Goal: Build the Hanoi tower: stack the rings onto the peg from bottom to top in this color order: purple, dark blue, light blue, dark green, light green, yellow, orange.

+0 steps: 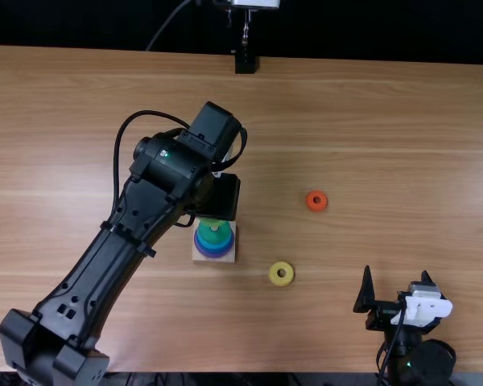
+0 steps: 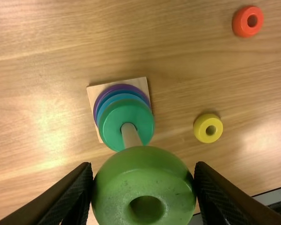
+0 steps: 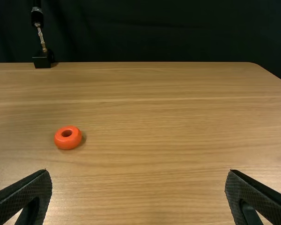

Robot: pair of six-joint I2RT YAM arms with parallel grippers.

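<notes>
Brown table (image 1: 386,121) holds the peg (image 2: 130,136), left of the top view's middle. Left jaws grip the light green ring (image 2: 140,173); right jaws are wide. Keep it flat right over the peg, then lower softly.

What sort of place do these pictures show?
Probably a robotics lab or test station: two black robot arms over a wooden table, a dark curtain behind, and a ring stacking toy.
</notes>
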